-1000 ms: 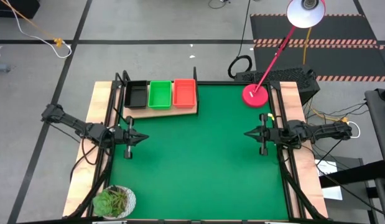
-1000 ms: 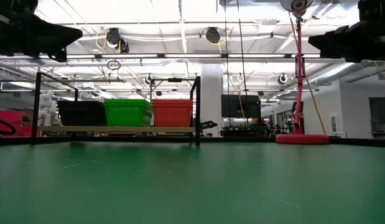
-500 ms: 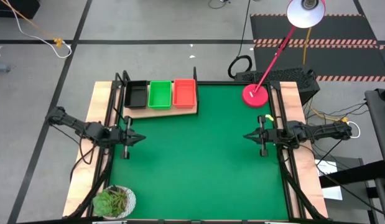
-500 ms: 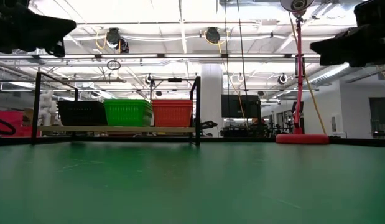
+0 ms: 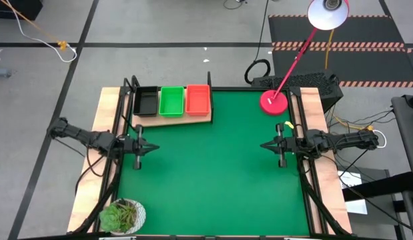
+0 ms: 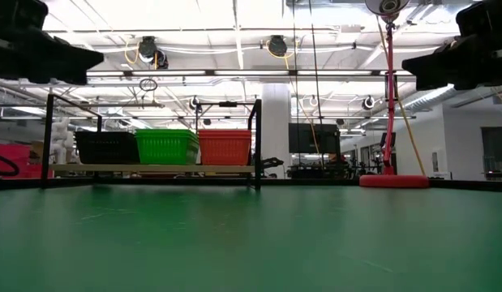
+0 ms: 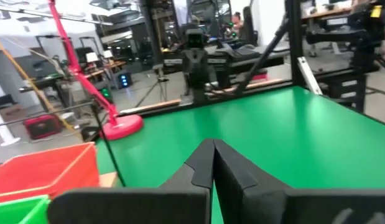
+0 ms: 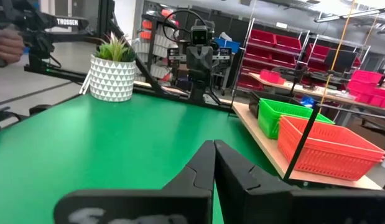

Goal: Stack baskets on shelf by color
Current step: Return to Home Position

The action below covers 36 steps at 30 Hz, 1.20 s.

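A black basket [image 5: 146,101], a green basket [image 5: 171,101] and a red-orange basket [image 5: 198,99] stand side by side on the light-wood shelf [image 5: 171,118] at the table's far left. In the low view the black [image 6: 107,147], green [image 6: 166,146] and red-orange [image 6: 225,147] ones stand in a row on the board. My left gripper [image 5: 153,148] is shut and hangs level at the table's left edge, pointing right. My right gripper [image 5: 263,145] is shut at the right edge, pointing left. Both are held above the green mat and hold nothing.
A red lamp base [image 5: 273,102] with its slanting pole stands at the far right corner. A potted plant [image 5: 123,215] sits at the near left corner. The green mat [image 5: 213,173] lies bare between the two grippers.
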{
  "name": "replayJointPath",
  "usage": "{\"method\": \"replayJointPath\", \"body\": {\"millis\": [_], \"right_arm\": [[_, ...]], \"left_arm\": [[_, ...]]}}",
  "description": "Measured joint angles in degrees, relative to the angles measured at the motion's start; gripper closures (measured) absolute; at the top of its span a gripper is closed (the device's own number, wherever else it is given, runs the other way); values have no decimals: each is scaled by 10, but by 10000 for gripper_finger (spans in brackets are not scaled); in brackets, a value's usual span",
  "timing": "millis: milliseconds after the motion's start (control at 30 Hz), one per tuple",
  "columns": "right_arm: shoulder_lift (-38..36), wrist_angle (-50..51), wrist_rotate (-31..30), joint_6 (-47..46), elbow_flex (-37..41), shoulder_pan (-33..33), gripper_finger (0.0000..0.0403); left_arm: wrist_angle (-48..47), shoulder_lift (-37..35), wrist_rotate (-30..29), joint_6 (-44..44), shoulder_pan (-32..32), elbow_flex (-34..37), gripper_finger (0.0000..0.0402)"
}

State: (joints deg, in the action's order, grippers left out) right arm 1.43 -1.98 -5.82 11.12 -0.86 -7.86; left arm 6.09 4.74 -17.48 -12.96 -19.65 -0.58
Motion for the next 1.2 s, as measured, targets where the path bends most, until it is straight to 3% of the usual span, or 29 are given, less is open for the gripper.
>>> {"method": "replayJointPath", "body": {"millis": [400,633,933,1200], "right_arm": [[0,-2,0,5,0,0,403],[0,-3,0,5,0,0,403],[0,-3,0,5,0,0,403],[0,-3,0,5,0,0,403]], "left_arm": [[-53,-19,183,11,192,-1,398],[-52,-16,209,14,240,-1,399],[-51,-16,209,30,243,-1,372],[-51,-16,209,26,242,0,371]]}}
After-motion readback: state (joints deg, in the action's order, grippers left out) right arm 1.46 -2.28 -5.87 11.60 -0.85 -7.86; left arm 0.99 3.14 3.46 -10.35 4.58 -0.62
